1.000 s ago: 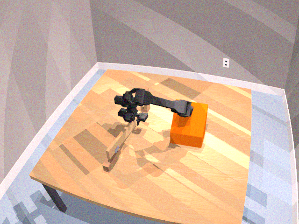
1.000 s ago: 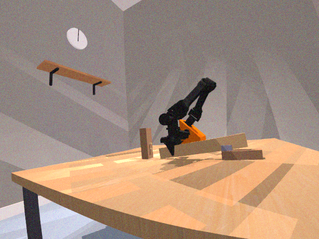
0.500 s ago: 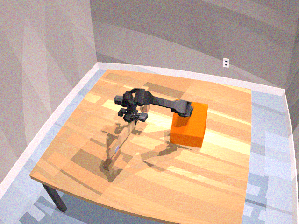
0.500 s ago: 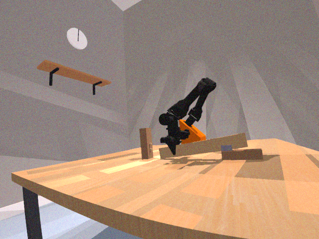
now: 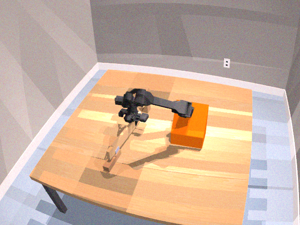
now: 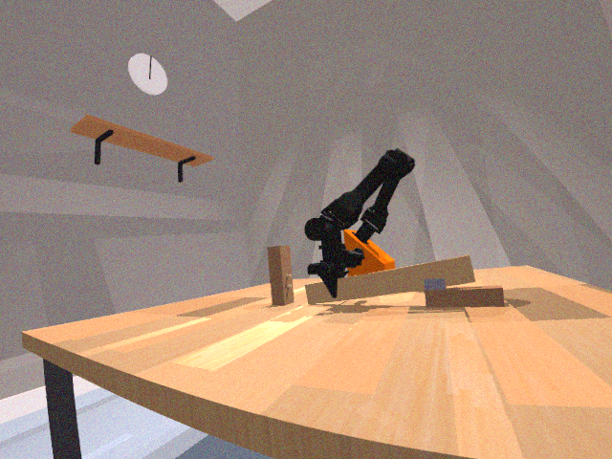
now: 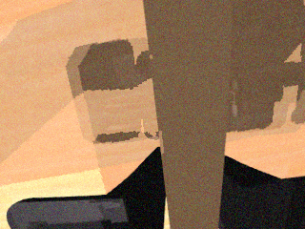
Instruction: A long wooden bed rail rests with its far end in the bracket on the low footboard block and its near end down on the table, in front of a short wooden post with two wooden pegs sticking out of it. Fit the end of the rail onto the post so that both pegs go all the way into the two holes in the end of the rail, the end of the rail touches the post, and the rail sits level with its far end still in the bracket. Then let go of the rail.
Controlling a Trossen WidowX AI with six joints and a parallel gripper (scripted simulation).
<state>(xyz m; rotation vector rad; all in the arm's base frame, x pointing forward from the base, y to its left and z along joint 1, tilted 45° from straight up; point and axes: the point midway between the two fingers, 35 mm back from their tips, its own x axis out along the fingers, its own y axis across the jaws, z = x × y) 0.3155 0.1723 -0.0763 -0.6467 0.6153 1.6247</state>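
Observation:
The long wooden rail (image 5: 123,136) (image 6: 395,280) (image 7: 191,95) slopes, its near end low at the table and its far end raised at the blue bracket (image 5: 117,149) (image 6: 434,284) on the low footboard block (image 5: 110,165) (image 6: 464,297). My gripper (image 5: 136,122) (image 6: 334,295) (image 7: 178,151) points down and is shut on the rail close to its near end, one finger on each side. The short wooden post (image 6: 280,276) stands upright, apart from the rail's near end by a small gap. Its pegs are small and hard to make out on the rail side. The rail's end holes are hidden.
The orange block (image 5: 191,121) (image 6: 362,256) under the arm's base stands to the right of the rail in the top view. The arm reaches across from it, over the near end of the rail, and largely hides the post in that view. Shadows cross the table (image 5: 193,169).

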